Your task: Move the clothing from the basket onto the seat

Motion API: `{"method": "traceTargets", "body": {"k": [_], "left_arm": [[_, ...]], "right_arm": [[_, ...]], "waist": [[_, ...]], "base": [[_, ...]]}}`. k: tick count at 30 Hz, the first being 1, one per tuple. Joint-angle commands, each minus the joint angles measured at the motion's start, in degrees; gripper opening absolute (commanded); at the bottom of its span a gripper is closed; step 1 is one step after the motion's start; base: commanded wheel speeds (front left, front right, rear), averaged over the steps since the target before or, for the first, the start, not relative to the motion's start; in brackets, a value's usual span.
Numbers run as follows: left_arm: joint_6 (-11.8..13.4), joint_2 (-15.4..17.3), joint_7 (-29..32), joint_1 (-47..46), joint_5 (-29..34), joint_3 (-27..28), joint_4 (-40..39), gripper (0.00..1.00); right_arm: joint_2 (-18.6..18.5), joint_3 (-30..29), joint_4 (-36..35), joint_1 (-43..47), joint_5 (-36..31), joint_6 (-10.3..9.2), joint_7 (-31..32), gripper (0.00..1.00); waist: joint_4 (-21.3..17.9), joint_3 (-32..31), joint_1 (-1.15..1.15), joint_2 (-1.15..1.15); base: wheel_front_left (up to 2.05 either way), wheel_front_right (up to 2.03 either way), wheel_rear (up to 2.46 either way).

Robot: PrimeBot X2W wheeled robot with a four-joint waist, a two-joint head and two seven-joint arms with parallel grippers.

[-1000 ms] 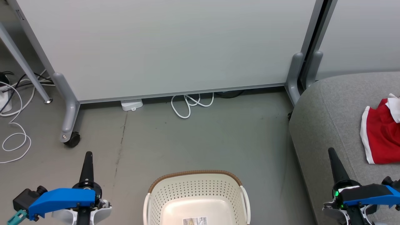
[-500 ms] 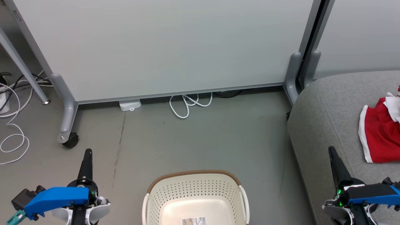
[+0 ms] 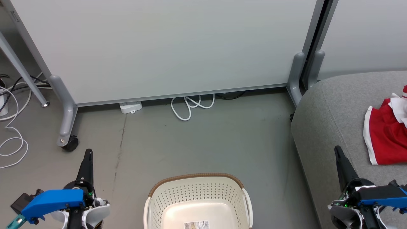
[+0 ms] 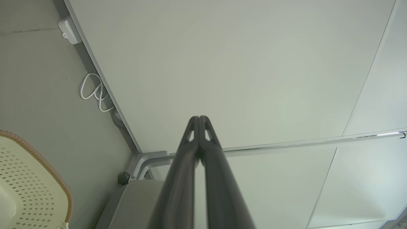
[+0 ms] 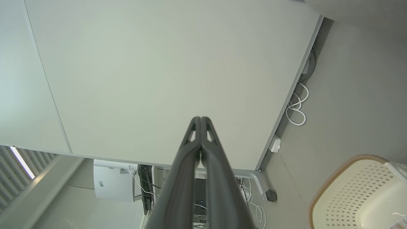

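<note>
Two grippers rest with fingers pressed together; the left gripper (image 3: 88, 152) is at lower left, the right gripper (image 3: 337, 149) at lower right beside the seat's (image 3: 330, 111) front edge; the cream basket (image 3: 197, 176) stands bottom centre on the grey floor (image 3: 206, 136), a label (image 3: 197, 225) on its bare bottom; the red clothing (image 3: 383, 140) with white trim lies on the seat at the right edge.

No legible text; tiny unreadable label (image 3: 197, 225) on the basket (image 3: 197, 190) bottom
</note>
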Motion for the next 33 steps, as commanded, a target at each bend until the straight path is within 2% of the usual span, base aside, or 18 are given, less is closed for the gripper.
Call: {"method": "traceTargets", "body": {"k": [1,16,33], "left_arm": [[0.2,0.07,0.42,-0.92,-1.35,0.32,-0.53,0.0],[0.3,0.06,1.93,-0.93,-7.26,0.83,-1.21,0.0],[0.3,0.06,1.9,-0.93,-7.0,0.81,-1.18,0.0]], "right_arm": [[0.14,-0.24,-0.38,-0.61,1.54,0.02,0.43,0.0],[0.22,-0.53,-0.54,-0.86,7.78,0.02,1.91,0.0],[0.21,-0.51,-0.51,-0.85,7.57,0.02,1.79,0.0]], "waist": [[-0.06,0.0,-0.01,0.0],[-0.48,0.04,-0.01,0.0],[-0.48,0.04,-0.01,0.0]], "base": [[0.0,0.0,0.0],[0.0,0.0,0.0],[0.0,0.0,0.0]]}}
